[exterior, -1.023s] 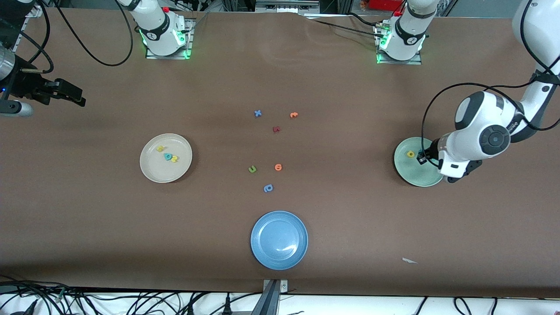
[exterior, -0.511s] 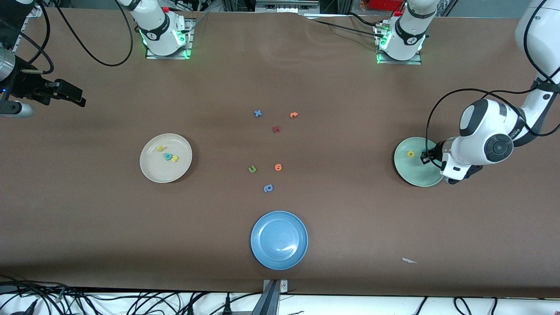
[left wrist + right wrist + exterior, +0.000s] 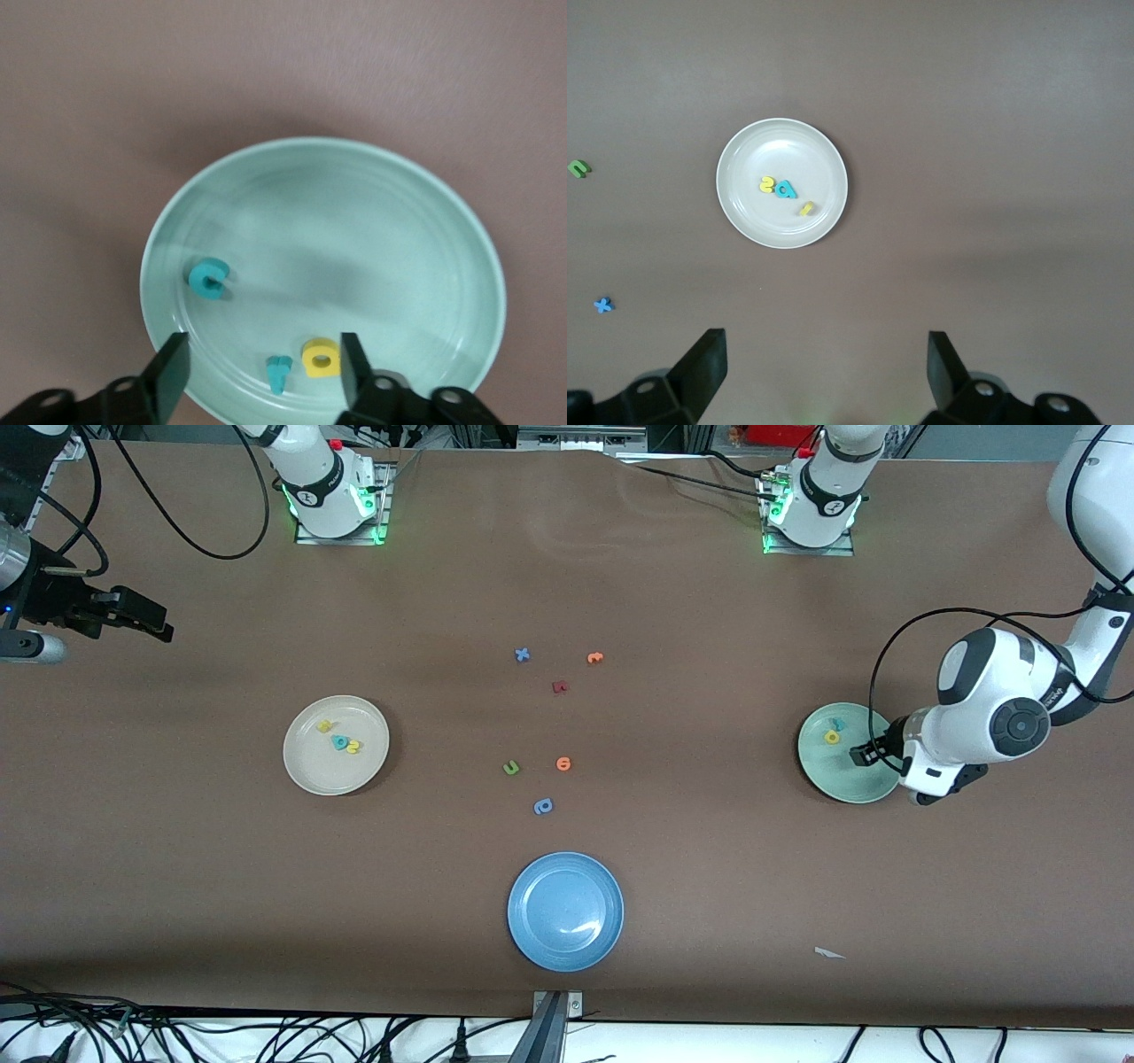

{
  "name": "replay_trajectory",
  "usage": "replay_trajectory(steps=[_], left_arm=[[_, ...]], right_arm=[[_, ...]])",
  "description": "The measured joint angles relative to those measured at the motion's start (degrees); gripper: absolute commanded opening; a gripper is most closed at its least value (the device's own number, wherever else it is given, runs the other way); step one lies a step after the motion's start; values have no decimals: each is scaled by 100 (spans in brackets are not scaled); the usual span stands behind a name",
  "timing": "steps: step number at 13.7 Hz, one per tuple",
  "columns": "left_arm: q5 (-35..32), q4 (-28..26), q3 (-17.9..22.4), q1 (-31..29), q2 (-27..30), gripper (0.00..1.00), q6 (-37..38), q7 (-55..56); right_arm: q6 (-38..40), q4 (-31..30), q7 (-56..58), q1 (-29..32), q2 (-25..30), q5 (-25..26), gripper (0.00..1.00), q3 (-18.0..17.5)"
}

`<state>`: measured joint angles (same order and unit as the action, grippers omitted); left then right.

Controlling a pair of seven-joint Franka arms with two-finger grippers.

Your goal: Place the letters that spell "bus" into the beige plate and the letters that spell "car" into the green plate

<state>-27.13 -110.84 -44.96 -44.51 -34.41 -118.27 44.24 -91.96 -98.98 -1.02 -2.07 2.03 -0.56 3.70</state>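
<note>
The green plate (image 3: pixel 842 775) lies toward the left arm's end of the table. In it lie a teal "c" (image 3: pixel 209 278), a teal "r" (image 3: pixel 279 373) and a yellow "a" (image 3: pixel 321 358). My left gripper (image 3: pixel 261 376) hovers low over this plate (image 3: pixel 354 230), open, with nothing between its fingers. The beige plate (image 3: pixel 323 775) holds a teal "b" (image 3: pixel 339 741) and two yellow letters (image 3: pixel 324 726), (image 3: pixel 353 747). My right gripper (image 3: pixel 142 622) waits open, high over the table at the right arm's end, looking down on the beige plate (image 3: pixel 744 212).
A blue plate (image 3: pixel 565 911) lies near the front edge. Loose letters lie mid-table: a blue "x" (image 3: pixel 523 654), two orange ones (image 3: pixel 594 657), (image 3: pixel 563 763), a dark red one (image 3: pixel 559 686), an olive-green "u" (image 3: pixel 511 767), a blue-violet one (image 3: pixel 543 806). A white scrap (image 3: pixel 828 953) lies nearer the camera.
My left gripper has opened and let a teal letter go into the green plate, and the arm has drawn slightly toward its own end. The right arm has not moved.
</note>
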Motion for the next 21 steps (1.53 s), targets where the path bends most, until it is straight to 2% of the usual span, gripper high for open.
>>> replay_trajectory(steps=[2,9,16,18,21], left_arm=[[0,239,-42,24,1,99,99,-5],[0,1451,-114,421,4,99,1672,-464],[2,2760,-102,710,9,99,3048,-1811],[111,3237,163,1042,17,99,3463,-2243],[771,4022,1286,1982,96,99,3886,-2836]], right_arm=[[0,0,0,0,-1,0,100,1],[-37,0,0,1,-1,0,100,5],[-96,8,0,2,-1,1,100,5],[-106,11,0,2,-1,2,100,5],[-124,22,-1,2,0,2,100,5]])
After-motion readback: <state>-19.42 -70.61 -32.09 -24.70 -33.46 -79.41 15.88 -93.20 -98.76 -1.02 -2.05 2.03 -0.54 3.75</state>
